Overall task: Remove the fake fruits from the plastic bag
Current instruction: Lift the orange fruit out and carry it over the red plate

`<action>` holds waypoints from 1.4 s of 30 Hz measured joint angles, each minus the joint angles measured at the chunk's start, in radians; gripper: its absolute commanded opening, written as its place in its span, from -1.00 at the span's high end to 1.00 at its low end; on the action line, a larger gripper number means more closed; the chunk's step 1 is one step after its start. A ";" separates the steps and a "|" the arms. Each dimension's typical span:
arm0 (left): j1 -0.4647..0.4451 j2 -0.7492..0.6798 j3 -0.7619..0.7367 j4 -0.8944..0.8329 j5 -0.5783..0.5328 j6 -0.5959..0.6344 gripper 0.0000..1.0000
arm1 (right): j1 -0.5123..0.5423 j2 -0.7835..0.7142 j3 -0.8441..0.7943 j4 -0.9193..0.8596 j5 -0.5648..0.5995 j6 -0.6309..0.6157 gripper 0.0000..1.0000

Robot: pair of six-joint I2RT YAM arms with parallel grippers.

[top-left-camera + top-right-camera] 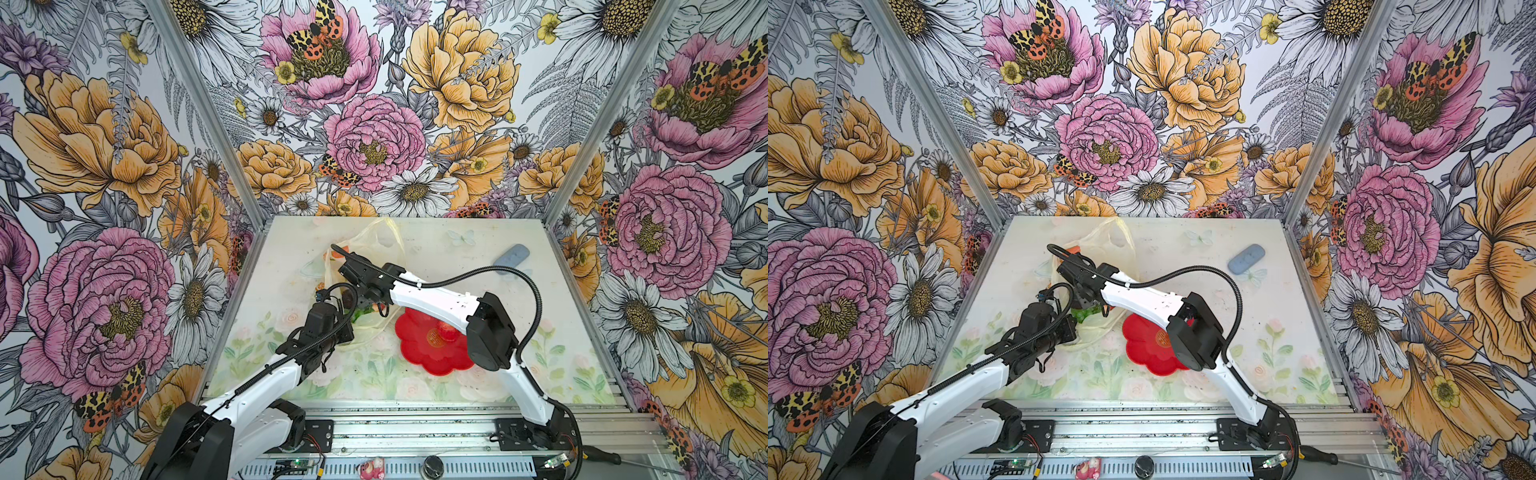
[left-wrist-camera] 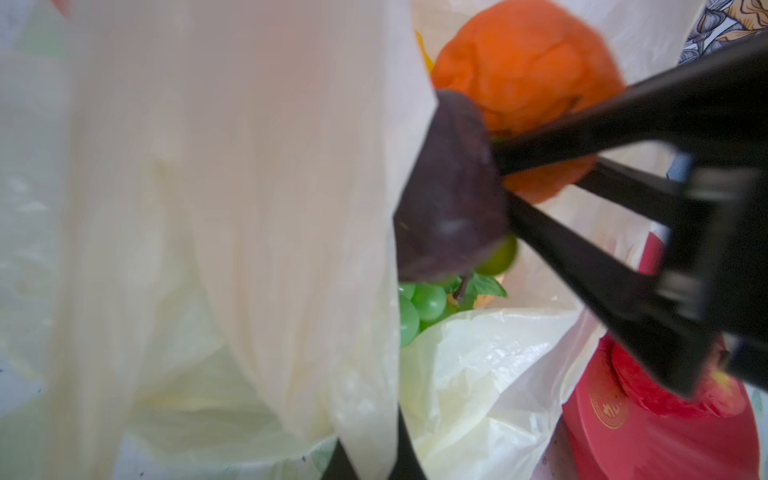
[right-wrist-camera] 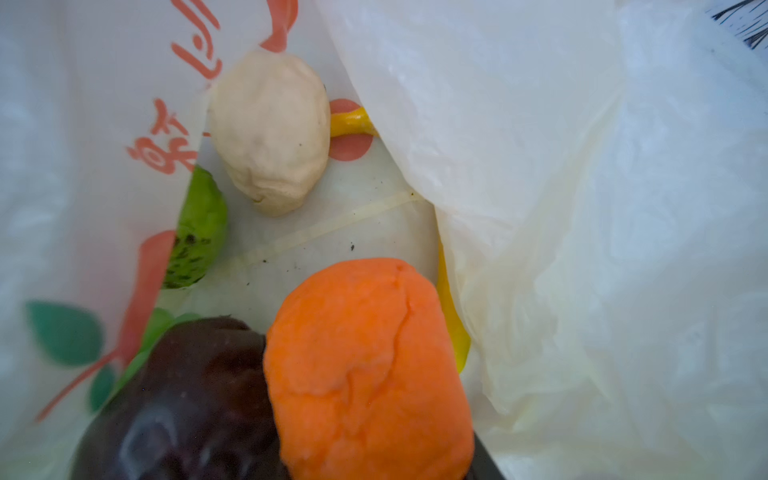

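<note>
**Item 1: plastic bag** [image 1: 376,239] [image 1: 1100,241]. It lies left of centre on the table [image 1: 465,257], with its loop handles toward the back wall. The mouth faces the front, and its near edge is just beside the red flower-shaped plate [image 1: 432,353].

**Item 2: left gripper** [image 2: 370,457]. Clenched on a fold of the bag's film, which drapes across most of the left wrist view.

**Item 3: right gripper** [image 2: 505,174]. Reaches in through the mouth. Its fingers stand on either side of the orange [image 3: 365,365] and are closed against its creased skin.

**Item 4: contents still inside**
- Mangosteen [image 3: 187,403], touching the orange.
- Green grapes [image 2: 419,307], under the mangosteen at the bag's lip.
- Pale pear [image 3: 270,133], deeper in.
- Banana [image 3: 353,122], mostly under a film fold beside the pear.
- Bumpy green fruit [image 3: 203,232], against the printed bag wall.

**Item 5: plate contents.** One red fruit [image 1: 446,330], partly under the right arm.

**Item 6: room to move.** Bare bag floor shows between the pear and the orange. Open tabletop runs from the plate toward the right rail. A blue-grey oblong [image 1: 512,254] lies near the back right.
</note>
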 measured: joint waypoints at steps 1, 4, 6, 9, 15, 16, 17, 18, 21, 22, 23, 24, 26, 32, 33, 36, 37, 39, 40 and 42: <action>0.000 0.000 0.000 0.000 0.000 0.000 1.00 | 0.001 -0.038 -0.031 0.013 -0.003 0.005 0.60; 0.000 0.000 0.000 0.002 0.000 0.000 1.00 | 0.002 -0.112 -0.097 0.052 -0.008 0.021 0.60; 0.000 0.000 0.000 0.002 0.000 0.000 1.00 | 0.001 -0.126 -0.125 0.075 -0.008 0.031 0.59; 0.000 0.000 0.000 0.002 0.000 0.000 1.00 | -0.003 -0.124 -0.162 0.087 -0.010 0.045 0.59; 0.000 0.000 0.000 0.002 0.000 0.000 1.00 | -0.008 -0.108 -0.193 0.099 -0.009 0.063 0.58; 0.000 0.000 0.000 0.002 0.000 0.000 1.00 | -0.012 -0.110 -0.203 0.107 -0.010 0.068 0.57; 0.000 0.000 0.000 0.002 0.000 0.000 1.00 | -0.014 -0.116 -0.220 0.115 -0.010 0.074 0.57; 0.000 0.000 0.000 0.003 0.000 0.000 1.00 | -0.018 -0.128 -0.246 0.120 -0.013 0.081 0.57; 0.000 0.002 0.000 0.003 0.000 0.000 1.00 | -0.031 -0.201 -0.351 0.122 -0.036 0.112 0.57; 0.000 0.004 0.000 0.002 0.000 0.000 1.00 | -0.039 -0.237 -0.392 0.124 -0.048 0.127 0.57; 0.000 0.005 0.000 0.002 0.000 0.000 1.00 | -0.048 -0.274 -0.431 0.125 -0.060 0.142 0.57; 0.000 0.005 0.000 0.003 0.000 0.000 1.00 | -0.058 -0.320 -0.478 0.129 -0.073 0.159 0.57; 0.000 0.005 0.000 0.003 0.000 0.000 1.00 | -0.076 -0.410 -0.562 0.136 -0.092 0.193 0.57; 0.000 0.005 0.000 0.003 0.000 0.000 1.00 | -0.112 -0.645 -0.774 0.167 -0.131 0.291 0.57; 0.000 0.005 0.000 0.003 0.000 0.000 1.00 | -0.113 -0.678 -0.809 0.175 -0.136 0.308 0.57; 0.000 0.005 0.000 0.003 0.000 0.000 1.00 | -0.117 -0.768 -0.912 0.185 -0.158 0.365 0.57; 0.000 0.005 0.000 0.003 0.000 0.000 1.00 | -0.117 -0.799 -0.948 0.186 -0.166 0.388 0.57; 0.000 0.005 0.000 0.003 0.000 0.000 1.00 | -0.117 -0.857 -1.016 0.189 -0.186 0.433 0.57; 0.000 0.005 0.000 0.003 0.000 0.000 1.00 | -0.117 -0.884 -1.047 0.190 -0.196 0.457 0.57; 0.000 0.005 0.000 0.003 0.000 0.000 1.00 | -0.117 -0.941 -1.115 0.190 -0.219 0.507 0.58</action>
